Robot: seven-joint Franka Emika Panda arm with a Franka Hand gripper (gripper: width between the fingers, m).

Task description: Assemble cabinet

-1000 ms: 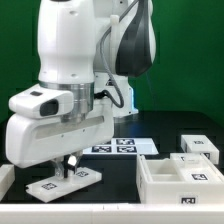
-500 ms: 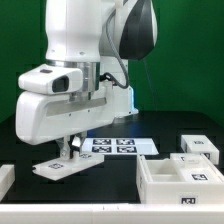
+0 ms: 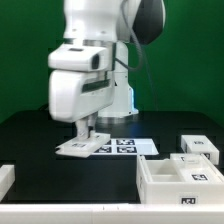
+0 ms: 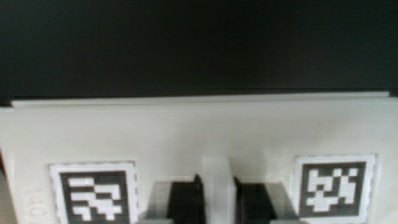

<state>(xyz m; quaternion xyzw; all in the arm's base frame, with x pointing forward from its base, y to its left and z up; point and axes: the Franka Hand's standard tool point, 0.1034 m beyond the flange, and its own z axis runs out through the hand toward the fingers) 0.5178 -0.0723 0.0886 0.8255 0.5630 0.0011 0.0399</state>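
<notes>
At the exterior view's left, a flat white panel (image 3: 72,148) is clamped along one long edge by the nearly closed gripper (image 3: 84,134), low over the surface (image 3: 30,135). The open cabinet box (image 3: 168,182) is seen well apart to its right.

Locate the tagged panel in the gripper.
In the exterior view the panel is left of centre, pinched in the nearly shut gripper, at the left end of the marker board and left of the open white box.

marker board (image 3: 130,146): flat on table, tags up | table (image 3: 110,182): black top | backdrop (image 3: 20,50): plain green
</notes>
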